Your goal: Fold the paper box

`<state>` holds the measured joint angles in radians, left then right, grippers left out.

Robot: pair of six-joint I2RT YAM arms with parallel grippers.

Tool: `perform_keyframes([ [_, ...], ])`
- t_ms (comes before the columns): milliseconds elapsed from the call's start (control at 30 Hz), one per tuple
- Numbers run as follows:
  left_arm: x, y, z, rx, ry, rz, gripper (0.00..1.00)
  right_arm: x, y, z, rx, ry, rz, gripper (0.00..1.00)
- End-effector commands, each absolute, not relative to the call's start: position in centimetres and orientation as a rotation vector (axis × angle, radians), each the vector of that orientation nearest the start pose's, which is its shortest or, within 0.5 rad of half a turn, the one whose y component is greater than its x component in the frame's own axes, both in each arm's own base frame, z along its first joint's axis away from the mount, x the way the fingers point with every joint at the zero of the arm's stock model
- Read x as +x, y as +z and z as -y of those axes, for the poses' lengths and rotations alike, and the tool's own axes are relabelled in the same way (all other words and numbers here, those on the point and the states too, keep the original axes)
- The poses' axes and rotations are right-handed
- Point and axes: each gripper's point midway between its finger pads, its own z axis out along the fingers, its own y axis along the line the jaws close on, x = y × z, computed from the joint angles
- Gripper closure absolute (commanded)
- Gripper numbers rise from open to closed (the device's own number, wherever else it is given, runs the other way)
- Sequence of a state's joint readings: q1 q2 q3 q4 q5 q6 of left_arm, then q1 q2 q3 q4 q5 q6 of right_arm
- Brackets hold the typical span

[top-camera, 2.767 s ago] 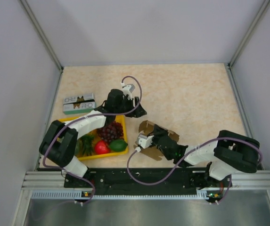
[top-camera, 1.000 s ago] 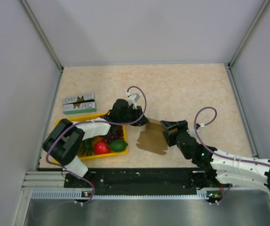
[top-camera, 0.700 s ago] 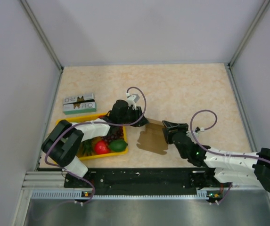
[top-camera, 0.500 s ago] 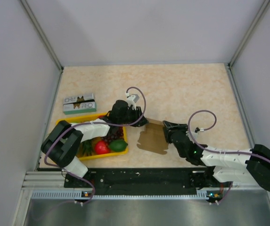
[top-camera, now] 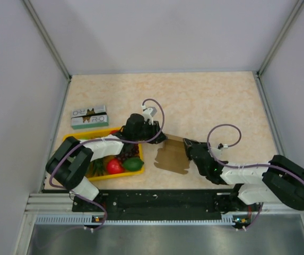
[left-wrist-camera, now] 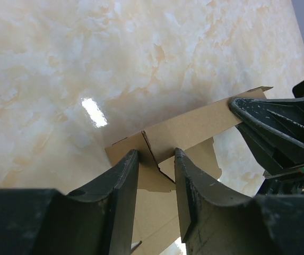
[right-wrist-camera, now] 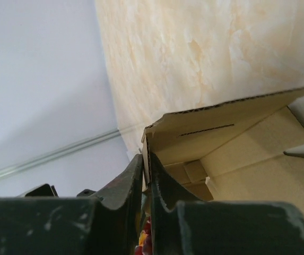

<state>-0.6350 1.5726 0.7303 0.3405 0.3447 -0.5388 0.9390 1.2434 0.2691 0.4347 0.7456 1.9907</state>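
The paper box (top-camera: 168, 157) is a brown cardboard sheet lying right of the yellow tray, with its far flap raised. My left gripper (top-camera: 161, 137) is at the box's far left corner. In the left wrist view the box (left-wrist-camera: 194, 127) shows its raised flap, and the gripper (left-wrist-camera: 156, 155) is open with its fingers either side of the flap's notched corner. My right gripper (top-camera: 188, 145) is at the box's far right edge. In the right wrist view it (right-wrist-camera: 146, 159) is shut on the upright corrugated edge of the flap (right-wrist-camera: 220, 130).
The yellow tray (top-camera: 121, 177) holds dark grapes (top-camera: 123, 148), a red fruit (top-camera: 114, 167) and a green fruit (top-camera: 133, 163). A green-and-white carton (top-camera: 89, 117) lies behind the tray. Grey walls close in the table on three sides.
My right arm turned round at the box and closed on the raised flap. My left gripper moved only slightly at the box's far left corner.
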Motion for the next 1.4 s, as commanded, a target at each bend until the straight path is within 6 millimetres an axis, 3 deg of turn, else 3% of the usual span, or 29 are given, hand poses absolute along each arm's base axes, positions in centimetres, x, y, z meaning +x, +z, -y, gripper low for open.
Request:
perform_keyframes([
  [0,28.4,8.7,30.2,0.355,-0.988,-2.200,0.61,28.0,11.5,-21.4,1.445,1.174,-1.482,0.98],
  [200,28.3,9.8,30.2,0.402,-0.996,-2.132,0.46,27.9,10.9,-19.9,1.417,1.138,-1.523,1.00],
  [433,28.2,14.6,28.5,0.403,-0.945,-1.984,0.38,27.7,10.9,-16.3,1.317,1.091,-1.520,1.00],
  [467,28.3,14.5,27.8,0.373,-0.912,-1.999,0.37,27.7,11.4,-15.9,1.282,1.091,-1.519,1.00],
  [533,29.0,15.0,26.9,0.325,-0.864,-1.981,0.40,28.1,11.4,-14.9,1.267,1.090,-1.527,1.00],
  [600,29.7,14.6,27.0,0.317,-0.841,-1.980,0.53,28.4,11.7,-14.0,1.211,1.090,-1.535,1.00],
  [633,29.8,13.1,27.3,0.366,-0.824,-2.018,0.58,28.5,11.8,-13.9,1.191,1.092,-1.542,1.00],
  [667,30.3,13.8,28.3,0.403,-0.835,-2.008,0.65,28.9,12.3,-13.7,1.153,1.089,-1.546,1.00],
  [700,30.3,12.8,28.4,0.434,-0.808,-2.046,0.69,28.9,12.3,-14.1,1.127,1.118,-1.572,1.00],
  [733,30.2,11.3,29.3,0.473,-0.793,-2.067,0.69,29.1,12.3,-13.4,1.126,1.111,-1.561,1.00],
  [833,29.8,10.1,31.2,0.570,-0.740,-2.003,0.69,29.4,13.0,-13.1,1.091,1.138,-1.538,1.00],
  [1033,30.0,9.8,33.8,0.615,-0.695,-1.903,0.60,29.2,12.9,-12.8,1.103,1.159,-1.515,1.00],
  [1200,31.3,9.5,34.9,0.624,-0.677,-1.879,0.66,29.2,12.7,-13.2,1.115,1.197,-1.511,1.00],
  [1367,30.5,10.3,36.2,0.658,-0.758,-1.821,0.67,29.3,12.3,-13.2,1.150,1.197,-1.515,1.00],
])
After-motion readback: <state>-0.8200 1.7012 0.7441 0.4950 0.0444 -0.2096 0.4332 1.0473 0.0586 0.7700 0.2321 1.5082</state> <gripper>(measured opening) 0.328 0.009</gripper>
